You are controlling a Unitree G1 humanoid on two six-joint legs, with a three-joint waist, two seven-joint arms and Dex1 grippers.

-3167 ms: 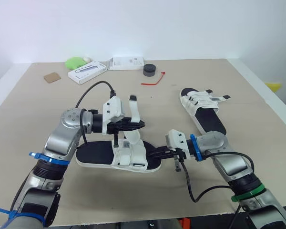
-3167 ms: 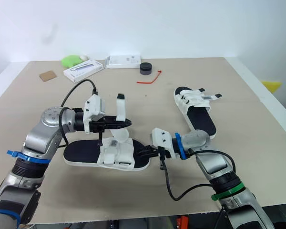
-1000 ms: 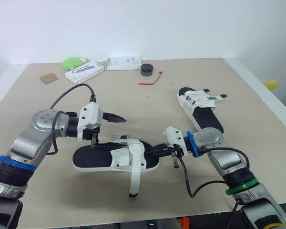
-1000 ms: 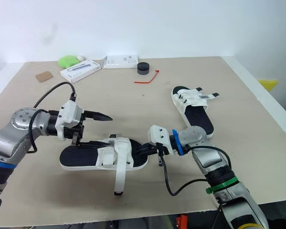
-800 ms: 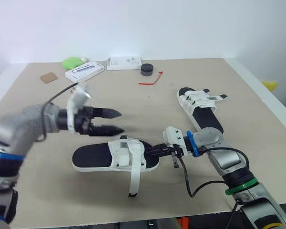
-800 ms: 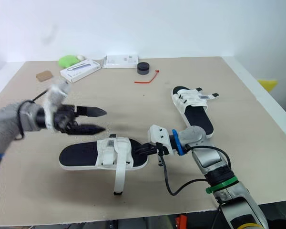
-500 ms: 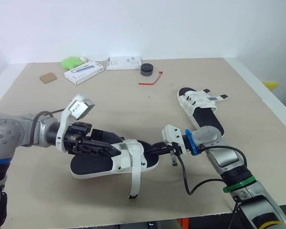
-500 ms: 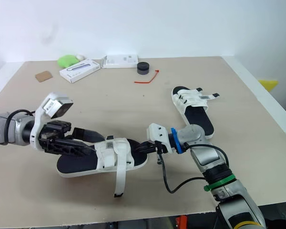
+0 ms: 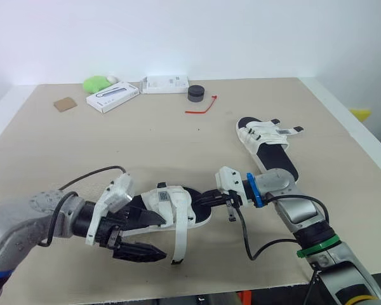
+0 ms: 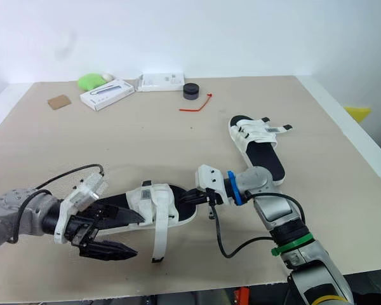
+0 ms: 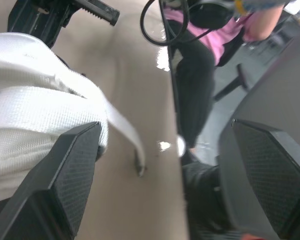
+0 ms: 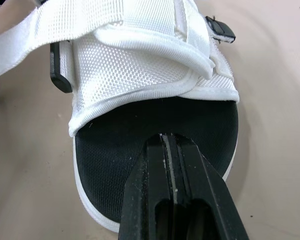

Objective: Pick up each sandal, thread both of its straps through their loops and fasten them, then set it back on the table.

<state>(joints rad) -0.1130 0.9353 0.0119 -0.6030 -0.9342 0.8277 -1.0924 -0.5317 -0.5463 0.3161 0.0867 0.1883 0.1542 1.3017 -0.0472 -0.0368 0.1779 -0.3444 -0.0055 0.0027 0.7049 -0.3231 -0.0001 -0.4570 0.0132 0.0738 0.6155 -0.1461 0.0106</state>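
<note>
The near sandal (image 9: 192,214), black sole with white mesh straps (image 9: 169,203), lies flat before me. One loose strap (image 9: 180,243) trails toward the table's front edge. My left gripper (image 9: 164,238) is open at the sandal's heel side, one finger over the sole, the other in front of it, with the loose strap (image 11: 126,136) lying just beyond their tips. My right gripper (image 12: 172,145) is shut, its tip resting on the black footbed at the toe. The second sandal (image 9: 267,145) lies further back on the right, one strap end sticking out sideways.
At the far edge of the table (image 9: 51,146) sit two white boxes (image 9: 112,97) (image 9: 168,83), a green object (image 9: 96,82), a brown card (image 9: 66,103), a black round thing (image 9: 196,93) and a red tie (image 9: 202,107). The table's front edge is close behind the left gripper.
My left gripper, now open, swung from behind the near sandal's heel down to its front side, turning the heel slightly. The right gripper stayed on the toe.
</note>
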